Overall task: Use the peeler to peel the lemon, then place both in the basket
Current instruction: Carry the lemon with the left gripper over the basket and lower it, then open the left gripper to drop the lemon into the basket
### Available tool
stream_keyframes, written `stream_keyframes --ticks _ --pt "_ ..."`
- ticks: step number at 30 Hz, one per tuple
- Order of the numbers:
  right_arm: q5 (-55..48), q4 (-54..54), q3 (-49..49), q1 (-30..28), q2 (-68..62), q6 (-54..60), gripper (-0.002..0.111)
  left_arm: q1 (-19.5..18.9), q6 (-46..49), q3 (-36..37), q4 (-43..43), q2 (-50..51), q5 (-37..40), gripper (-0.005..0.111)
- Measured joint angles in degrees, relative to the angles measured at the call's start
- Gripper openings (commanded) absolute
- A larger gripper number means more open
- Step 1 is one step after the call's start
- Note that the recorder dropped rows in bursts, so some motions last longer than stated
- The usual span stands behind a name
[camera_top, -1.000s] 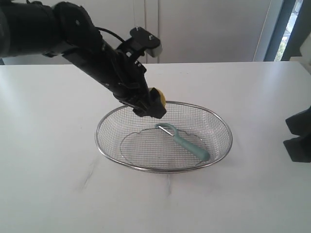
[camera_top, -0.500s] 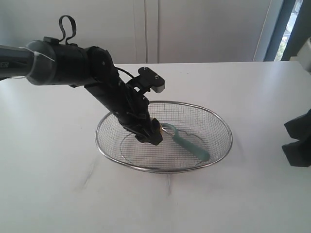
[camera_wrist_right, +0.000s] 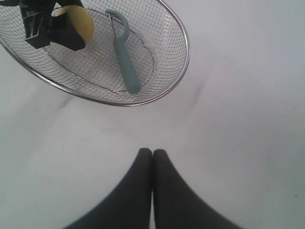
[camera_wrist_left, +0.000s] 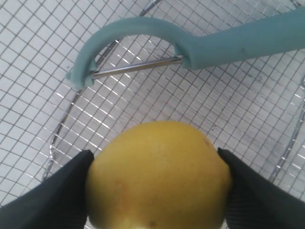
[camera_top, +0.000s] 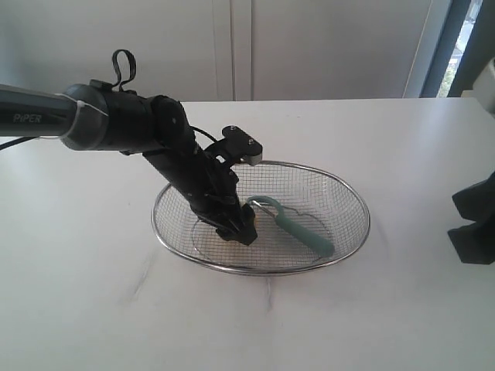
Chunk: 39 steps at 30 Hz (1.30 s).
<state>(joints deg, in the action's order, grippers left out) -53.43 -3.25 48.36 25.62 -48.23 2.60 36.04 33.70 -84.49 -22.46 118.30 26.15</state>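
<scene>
Lemon [camera_wrist_left: 157, 176] gripped in left claw [camera_top: 238, 229] — perhaps touching basket [camera_top: 366, 220].

Only one piece of writing could be read. It was the word "PiPER", seen in the exterior view on the left arm [camera_top: 48, 120]. The letters were pale, almost white, and stood on the dark grey tube of that arm, close to the left edge of the picture. They ran along the length of the tube and leaned a little with it. The second letter was a small "i"; the other four were capitals.
</scene>
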Motion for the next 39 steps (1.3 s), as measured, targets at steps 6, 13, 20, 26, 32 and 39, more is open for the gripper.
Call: stream_keyframes --ticks 6,13,20,26,32,39 --pt "0.1 0.0 0.0 0.0 0.0 0.0 0.000 0.0 0.0 0.0 0.0 0.0 -0.1 0.018" --pt "0.1 0.0 0.0 0.0 0.0 0.0 0.000 0.0 0.0 0.0 -0.1 0.0 -0.1 0.062" --pt "0.1 0.0 0.0 0.0 0.0 0.0 0.000 0.0 0.0 0.0 -0.2 0.0 -0.1 0.089" --pt "0.1 0.0 0.0 0.0 0.0 0.0 0.000 0.0 0.0 0.0 -0.2 0.0 -0.1 0.089" --pt "0.1 0.0 0.0 0.0 0.0 0.0 0.000 0.0 -0.2 0.0 -0.3 -2.2 -0.1 0.089" --pt "0.1 0.0 0.0 0.0 0.0 0.0 0.000 0.0 -0.2 0.0 -0.3 -6.4 -0.1 0.089"
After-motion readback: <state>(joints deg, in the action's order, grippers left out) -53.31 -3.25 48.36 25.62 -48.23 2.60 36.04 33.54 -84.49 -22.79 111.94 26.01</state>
